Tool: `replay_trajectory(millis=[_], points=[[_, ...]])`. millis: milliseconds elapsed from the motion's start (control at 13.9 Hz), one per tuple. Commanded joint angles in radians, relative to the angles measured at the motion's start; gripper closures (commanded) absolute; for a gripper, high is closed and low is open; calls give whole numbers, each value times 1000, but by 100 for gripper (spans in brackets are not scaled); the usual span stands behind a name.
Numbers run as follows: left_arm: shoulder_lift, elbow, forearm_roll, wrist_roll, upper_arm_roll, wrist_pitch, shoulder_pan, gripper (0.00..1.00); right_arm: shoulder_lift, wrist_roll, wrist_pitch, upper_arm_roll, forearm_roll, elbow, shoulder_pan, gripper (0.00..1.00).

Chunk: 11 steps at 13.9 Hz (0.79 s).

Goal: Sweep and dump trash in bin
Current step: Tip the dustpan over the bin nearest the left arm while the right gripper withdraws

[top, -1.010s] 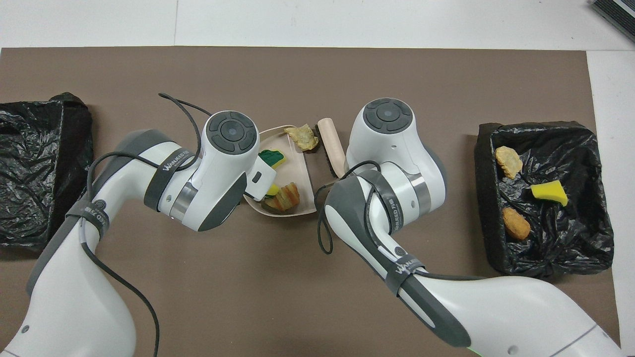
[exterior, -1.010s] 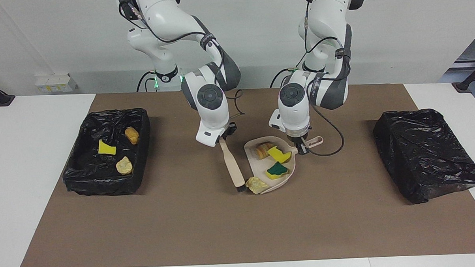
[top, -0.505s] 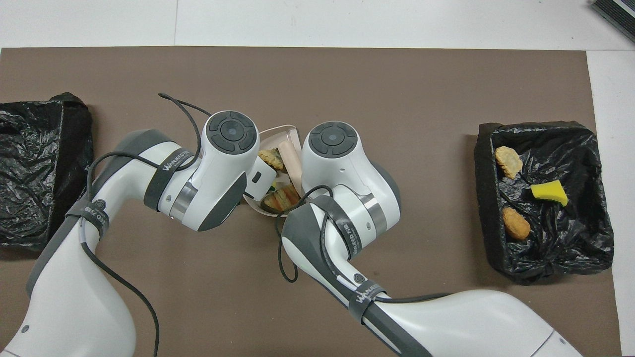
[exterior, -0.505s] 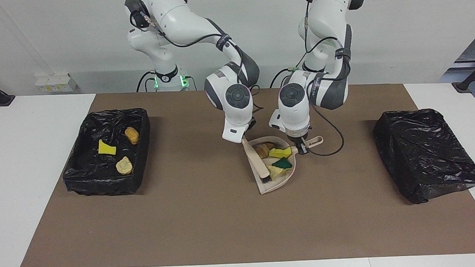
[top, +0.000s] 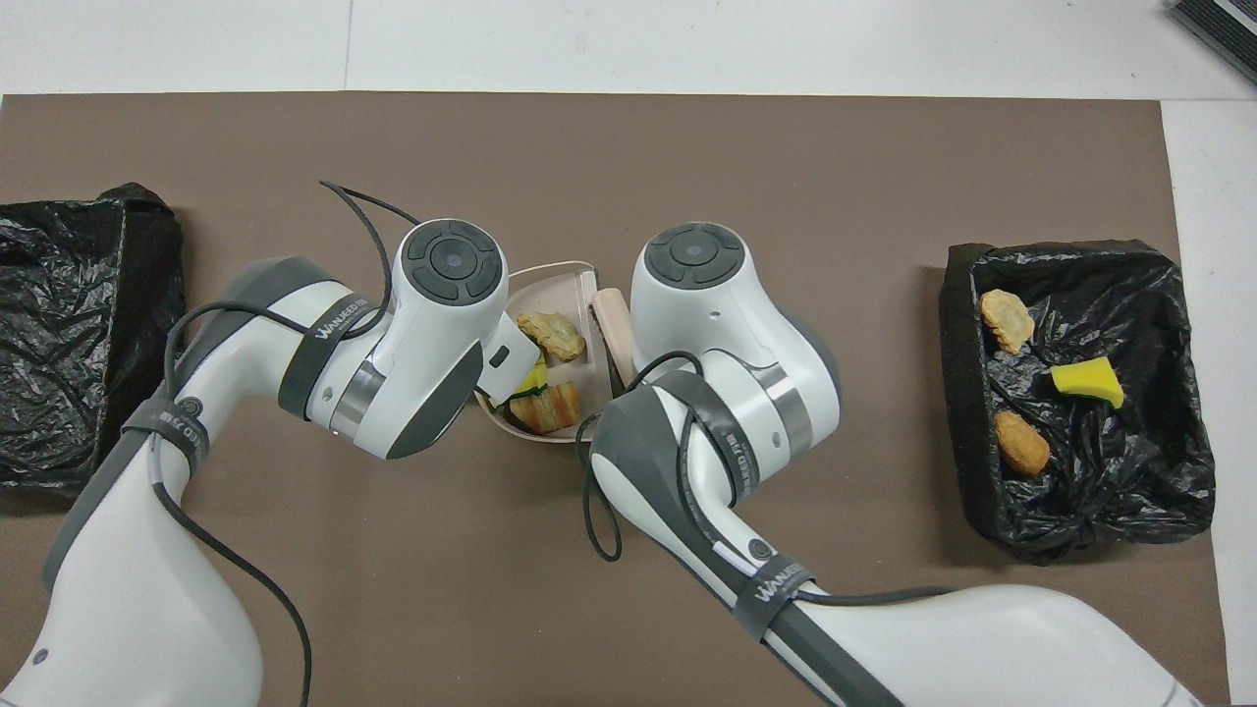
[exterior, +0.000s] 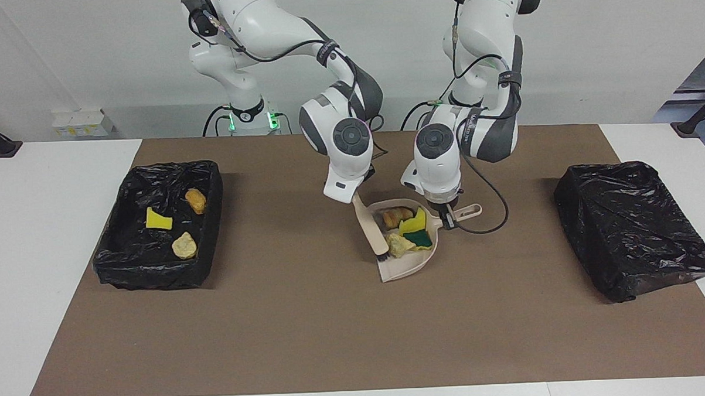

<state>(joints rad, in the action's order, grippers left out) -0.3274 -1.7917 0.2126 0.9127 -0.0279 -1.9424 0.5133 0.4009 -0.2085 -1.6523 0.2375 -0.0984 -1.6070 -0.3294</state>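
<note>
Both arms are reaching in over the middle of the table, wrists pointing down. The left gripper [exterior: 447, 219] is clamping the dustpan handle [exterior: 465, 210] with its fingers closed. The right gripper [exterior: 355, 193] is gripping the brush handle [exterior: 370, 225], fingers closed, wrist leaning slightly.
</note>
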Motion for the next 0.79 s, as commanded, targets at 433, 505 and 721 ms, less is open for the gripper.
replay_trajectory(millis=[433,505,721], points=[[347,-169,-4,360,-10,109,-162,100,-188,-230,95,13,-7,-79,63,100],[382,-160,-5,427,-12,131,-205,100,-204,-258,63,11,-10,-106,25,100],[404,-42,-4,650,-15,200,-363,100,-266,-275,-64,20,-47,-224,-46,100]])
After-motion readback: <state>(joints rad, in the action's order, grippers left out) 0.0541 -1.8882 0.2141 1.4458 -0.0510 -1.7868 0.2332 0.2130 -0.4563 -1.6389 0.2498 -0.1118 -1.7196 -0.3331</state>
